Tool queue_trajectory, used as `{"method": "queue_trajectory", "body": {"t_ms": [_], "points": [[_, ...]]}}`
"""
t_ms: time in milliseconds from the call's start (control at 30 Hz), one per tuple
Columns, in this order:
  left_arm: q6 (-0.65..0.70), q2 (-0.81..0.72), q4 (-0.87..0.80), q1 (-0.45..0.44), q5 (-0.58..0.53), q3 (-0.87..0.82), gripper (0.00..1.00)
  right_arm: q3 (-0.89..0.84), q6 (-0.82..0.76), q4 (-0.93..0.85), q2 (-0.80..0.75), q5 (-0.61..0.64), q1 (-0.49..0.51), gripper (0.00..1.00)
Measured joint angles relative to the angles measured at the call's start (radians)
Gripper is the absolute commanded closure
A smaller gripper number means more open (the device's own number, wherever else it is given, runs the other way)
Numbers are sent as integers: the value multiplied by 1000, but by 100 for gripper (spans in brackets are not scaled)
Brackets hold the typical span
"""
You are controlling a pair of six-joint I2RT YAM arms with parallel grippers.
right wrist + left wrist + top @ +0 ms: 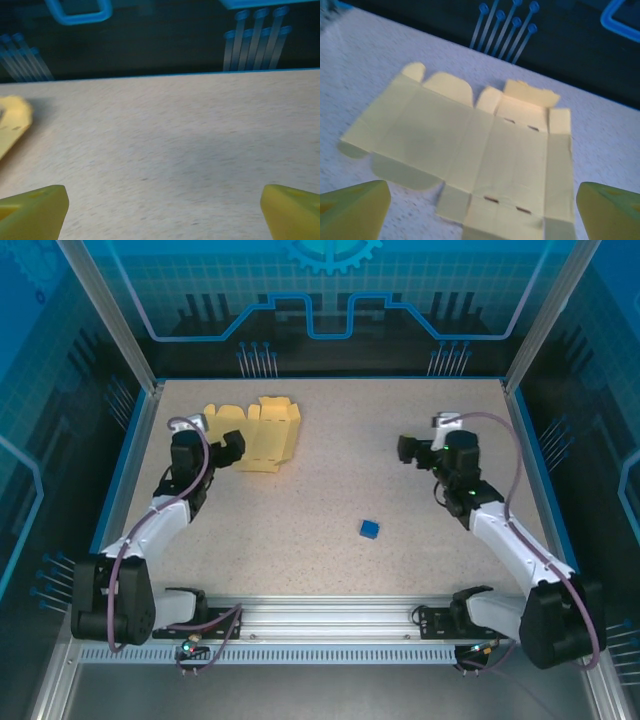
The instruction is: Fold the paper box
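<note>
While the paper box [265, 433] lies flat on the table [330, 485], the left tool [233, 447] and right tool [407, 450] both gape empty.

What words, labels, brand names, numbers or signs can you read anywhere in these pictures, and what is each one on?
None can be read.
The paper box lies as a flat, plain pale yellow sheet with no print.
The blue cube has no marking that can be made out at this size.
The back panel carries a gear outline and line patterns, but no letters or digits.
</note>
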Motion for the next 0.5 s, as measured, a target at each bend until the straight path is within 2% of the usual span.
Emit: {"method": "queue_trajectory", "body": {"t_ms": [133,233,367,500], "points": [[-2,123,-96,-82,60,83,8,93,14,-56,140,7,153,1],[26,241,-158,-144,78,187,11,157,21,-88,241,3,206,1],[87,386,-245,-210,86,338,15,201,29,-114,311,-2,232,1],[150,490,-324,-252,86,450,23,214,32,-134,315,-2,232,0]]}}
